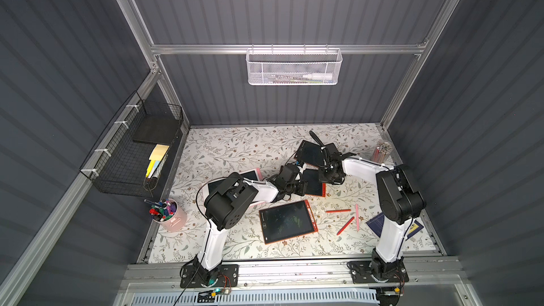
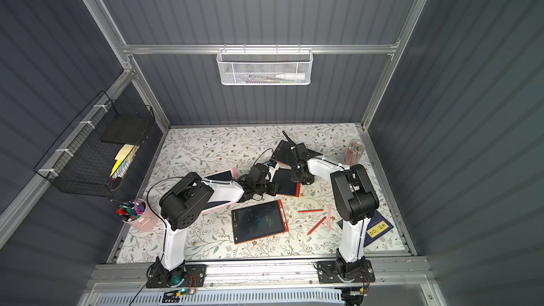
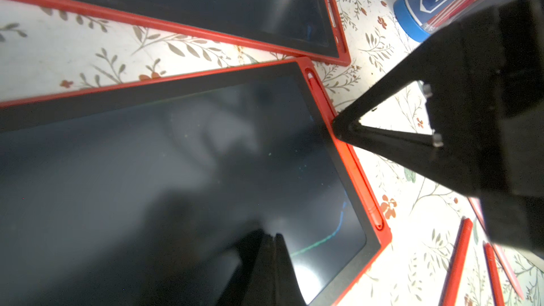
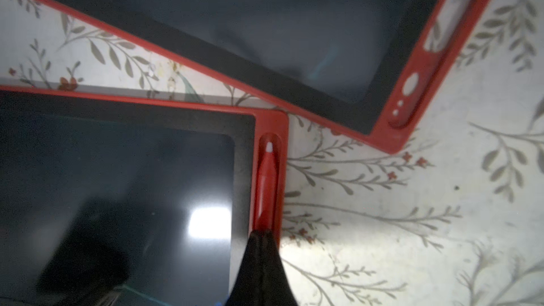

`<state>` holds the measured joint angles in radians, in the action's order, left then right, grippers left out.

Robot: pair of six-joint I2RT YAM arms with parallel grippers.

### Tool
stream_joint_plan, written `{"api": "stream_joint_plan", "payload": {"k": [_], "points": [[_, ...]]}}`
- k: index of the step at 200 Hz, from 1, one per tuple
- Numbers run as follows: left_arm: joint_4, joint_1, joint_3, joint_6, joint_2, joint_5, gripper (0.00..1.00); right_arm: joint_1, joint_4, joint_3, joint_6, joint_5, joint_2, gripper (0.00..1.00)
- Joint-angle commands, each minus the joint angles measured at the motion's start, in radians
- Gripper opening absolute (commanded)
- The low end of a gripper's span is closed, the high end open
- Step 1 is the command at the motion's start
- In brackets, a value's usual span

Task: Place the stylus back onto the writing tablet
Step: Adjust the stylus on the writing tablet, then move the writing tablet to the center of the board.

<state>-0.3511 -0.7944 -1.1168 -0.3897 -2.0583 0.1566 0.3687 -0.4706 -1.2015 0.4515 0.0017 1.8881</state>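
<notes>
The stylus (image 4: 266, 183) is best pressed straight down into the tablet (image 4: 117, 172) slot by the right fingers (image 4: 250, 266), closed together, with the screen pinned by the left fingers (image 3: 262, 266), likewise together.

White mesh basket (image 1: 293, 67) hangs on back rail, white bottle (image 1: 318, 77) lying inside. Black wire basket (image 1: 123, 172) on left wall holds yellow sticky notes (image 1: 157, 157). Pink cup (image 1: 176, 222) of markers (image 1: 162, 210) near front left of floral table (image 1: 235, 148). Clear pencil tube (image 1: 381, 151) back right. Blue booklet (image 1: 376, 222) front right.
</notes>
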Motion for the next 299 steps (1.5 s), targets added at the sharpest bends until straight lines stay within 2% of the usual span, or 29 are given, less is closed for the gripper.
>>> {"api": "stream_joint_plan", "payload": {"k": [1, 19, 58, 84, 148, 162, 204, 245, 269, 299], "points": [[0.026, 0.016, 0.015, -0.001, 0.054, 0.006, 0.0, -0.01, 0.012, 0.055, 0.047, -0.044, -0.06, 0.06], [0.008, 0.03, 0.015, -0.001, 0.082, 0.01, 0.0, -0.033, 0.086, 0.1, 0.059, -0.082, -0.126, 0.11], [-0.029, 0.066, 0.01, -0.026, 0.182, 0.017, 0.0, -0.057, 0.108, 0.179, 0.088, -0.117, -0.182, 0.23], [-0.019, 0.084, 0.015, -0.029, 0.221, 0.017, 0.04, -0.068, 0.142, 0.237, 0.12, -0.136, -0.217, 0.31], [0.041, 0.132, 0.102, -0.034, 0.29, -0.029, 0.28, -0.063, 0.195, 0.292, 0.104, -0.254, -0.209, 0.44], [0.045, 0.152, 0.123, -0.034, 0.311, -0.025, 0.33, -0.056, 0.188, 0.297, 0.103, -0.242, -0.201, 0.46], [0.087, 0.169, 0.17, -0.023, 0.342, -0.028, 0.38, -0.039, 0.23, 0.298, 0.146, -0.253, -0.166, 0.48], [0.126, 0.169, 0.218, -0.003, 0.382, -0.033, 0.38, 0.015, 0.245, 0.239, 0.191, -0.238, -0.109, 0.48], [0.145, 0.165, 0.238, -0.008, 0.371, -0.013, 0.35, 0.029, 0.267, 0.219, 0.23, -0.241, -0.082, 0.48], [0.139, 0.165, 0.267, -0.006, 0.362, 0.009, 0.36, 0.041, 0.289, 0.193, 0.255, -0.259, -0.053, 0.48]]}}
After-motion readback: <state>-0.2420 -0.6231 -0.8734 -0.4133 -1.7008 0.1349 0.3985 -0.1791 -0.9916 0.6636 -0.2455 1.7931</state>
